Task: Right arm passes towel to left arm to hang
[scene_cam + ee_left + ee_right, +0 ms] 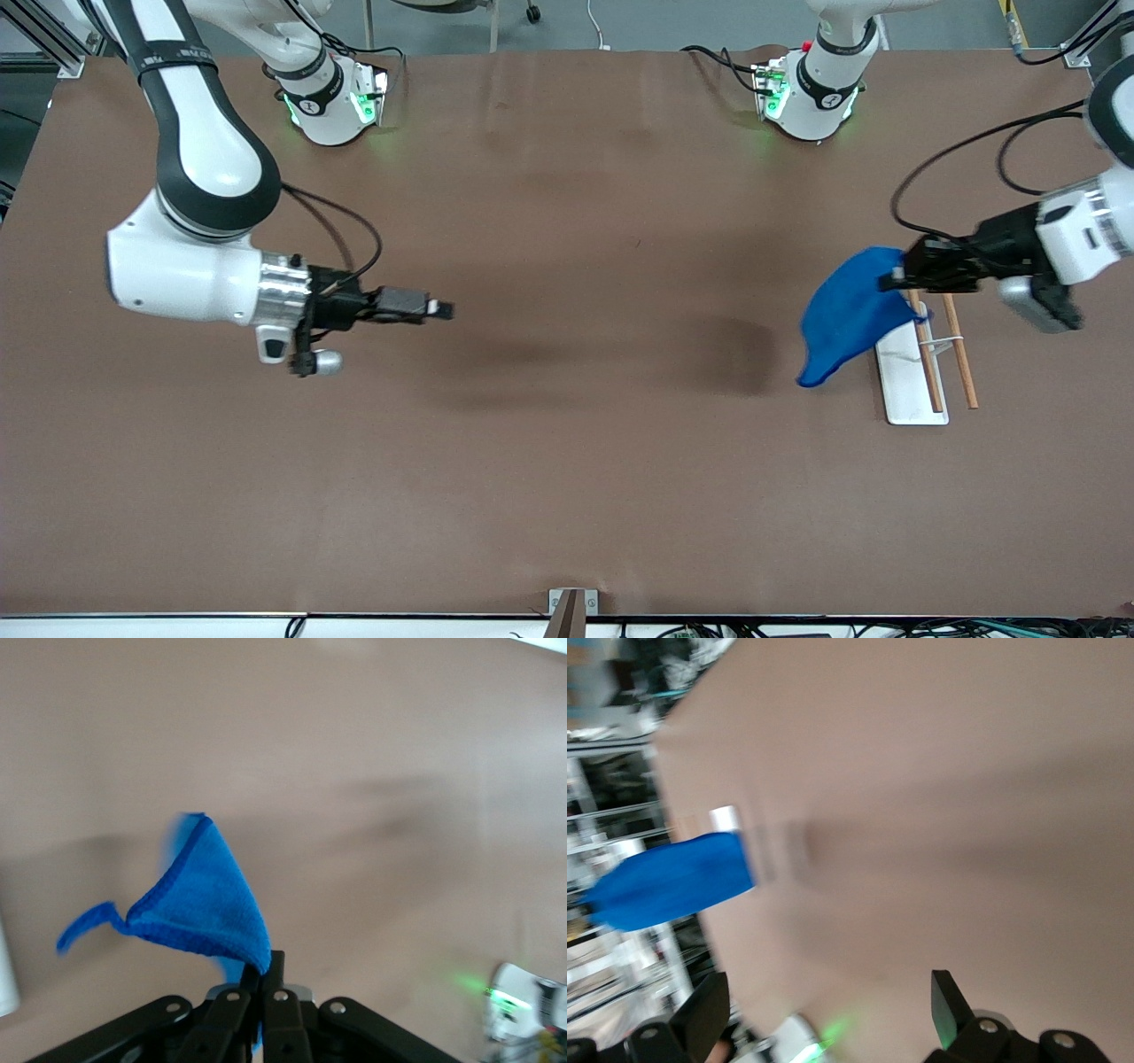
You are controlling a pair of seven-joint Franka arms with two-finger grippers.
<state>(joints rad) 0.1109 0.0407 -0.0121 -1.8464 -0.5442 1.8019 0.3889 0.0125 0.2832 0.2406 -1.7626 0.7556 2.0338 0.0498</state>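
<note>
The bright blue towel (pixel 846 317) hangs from my left gripper (pixel 893 278), which is shut on its upper edge. It dangles in the air beside the white tray (pixel 905 381) with two wooden rods (pixel 959 352) at the left arm's end of the table. In the left wrist view the towel (pixel 205 904) is pinched between the closed fingers (pixel 282 988). My right gripper (pixel 443 310) is open and empty, in the air over the bare table toward the right arm's end. The right wrist view shows its spread fingers (pixel 948 997) and the towel (pixel 671 880) farther off.
The brown table (pixel 567 461) spans the whole view. The arm bases (pixel 337 97) stand along the table edge farthest from the front camera. A small bracket (pixel 571 602) sits at the edge nearest that camera.
</note>
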